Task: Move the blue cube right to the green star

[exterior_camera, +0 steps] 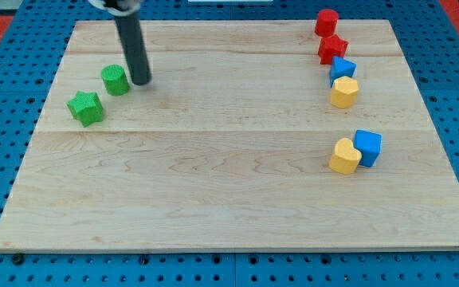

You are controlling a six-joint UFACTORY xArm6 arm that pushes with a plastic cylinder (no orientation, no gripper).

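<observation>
The blue cube (368, 147) sits at the view's right, touching a yellow heart block (344, 156) on its left. The green star (84, 107) lies at the view's left, with a green cylinder (115, 80) just up and right of it. My tip (141, 81) rests on the board right beside the green cylinder, on its right side, far to the left of the blue cube.
At the view's top right stand a red cylinder (327, 21), a red star (332, 49), a second blue block (343, 68) and a yellow hexagon block (343, 92) in a close column. The wooden board (229, 199) lies on a blue pegboard.
</observation>
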